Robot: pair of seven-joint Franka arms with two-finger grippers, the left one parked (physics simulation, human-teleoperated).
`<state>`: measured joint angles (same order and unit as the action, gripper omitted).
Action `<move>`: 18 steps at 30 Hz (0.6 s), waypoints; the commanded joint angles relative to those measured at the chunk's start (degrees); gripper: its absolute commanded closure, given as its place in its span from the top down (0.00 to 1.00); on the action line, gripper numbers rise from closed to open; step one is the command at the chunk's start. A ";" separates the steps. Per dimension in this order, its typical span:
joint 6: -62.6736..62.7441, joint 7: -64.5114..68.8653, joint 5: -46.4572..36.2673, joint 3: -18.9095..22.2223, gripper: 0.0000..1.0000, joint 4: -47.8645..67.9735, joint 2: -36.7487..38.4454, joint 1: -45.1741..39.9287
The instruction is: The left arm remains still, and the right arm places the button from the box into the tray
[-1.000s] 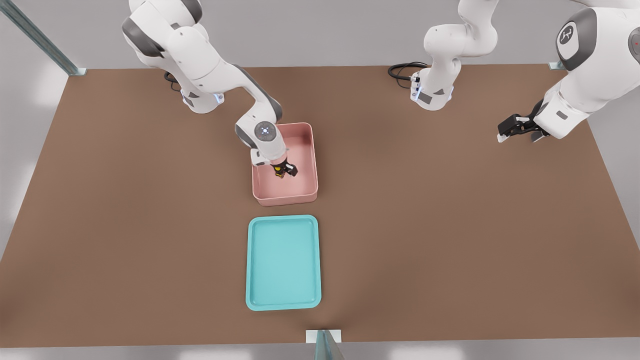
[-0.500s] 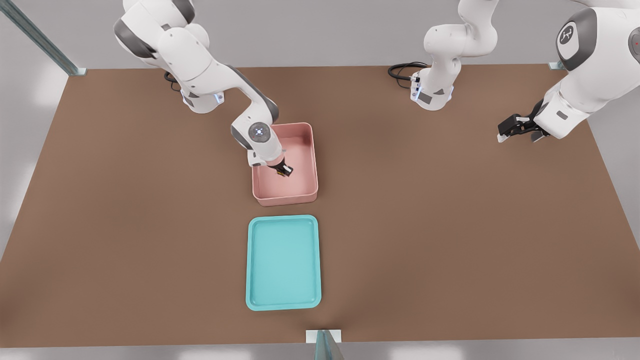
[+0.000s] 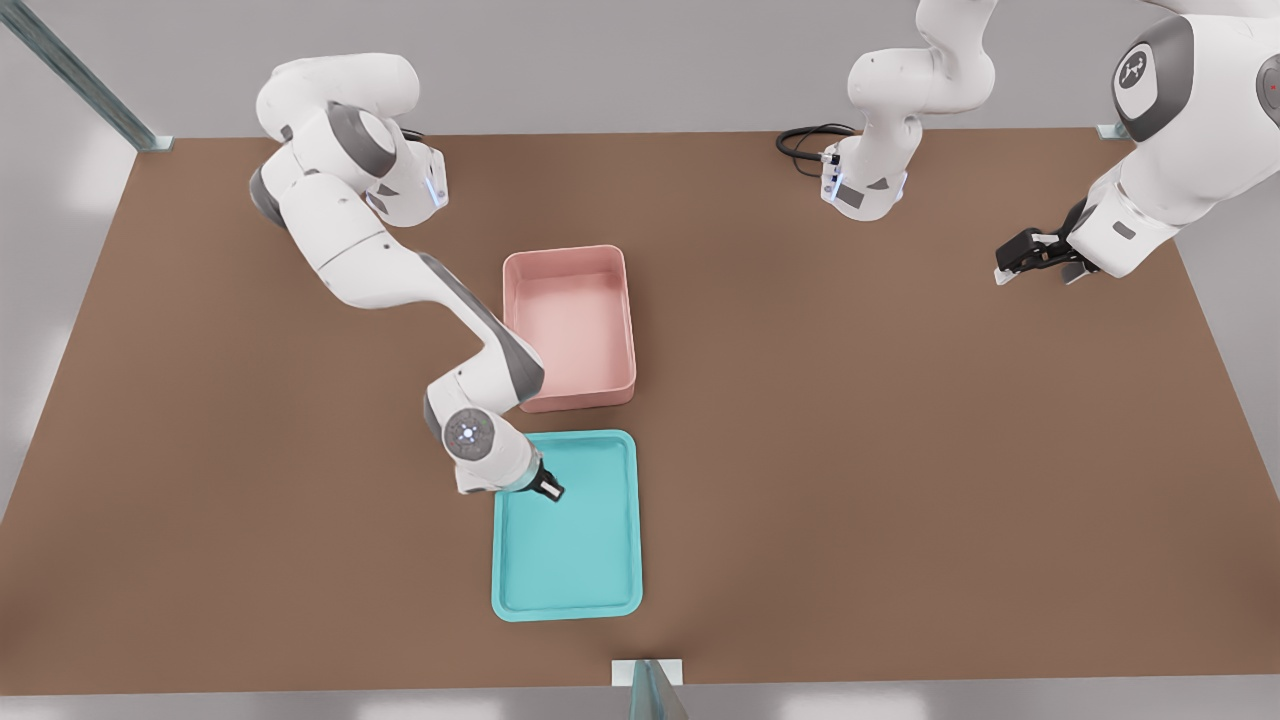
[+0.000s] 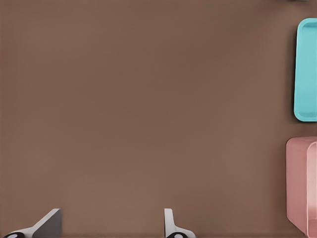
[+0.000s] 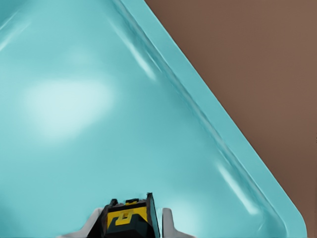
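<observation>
Front view: button carried out of box, now held over tray

Front view compared with half a second earlier: the right arm (image 3: 400, 280) has been swung out of the box (image 3: 570, 328), and the claw (image 3: 549, 489) is now placed over the tray (image 3: 567, 525), near the tray's 11 o'clock corner. The box, at 12 o'clock from the tray on the tabletop (image 3: 900, 450), is seen with nothing in it. In the right wrist view the button (image 5: 128, 218) is shown clamped between the claw's fingers (image 5: 167, 224), yellow and black parts visible, with the turquoise tray floor below it and the tray rim running past beside it. Whether the button is touching the tray floor cannot be told; it appears to be held just above. The transfer leg is judged as done. What is left is judged to be a short lowering and a release. A shift toward the tray's centre might be wanted first, since a drop this close to the rim could see the button land on the edge and roll.
</observation>
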<state>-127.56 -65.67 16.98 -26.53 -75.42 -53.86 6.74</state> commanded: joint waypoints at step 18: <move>50.12 74.02 -8.90 23.19 1.00 -8.42 47.88 3.45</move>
<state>-86.81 -31.90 10.77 -4.55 -82.42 -7.02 9.57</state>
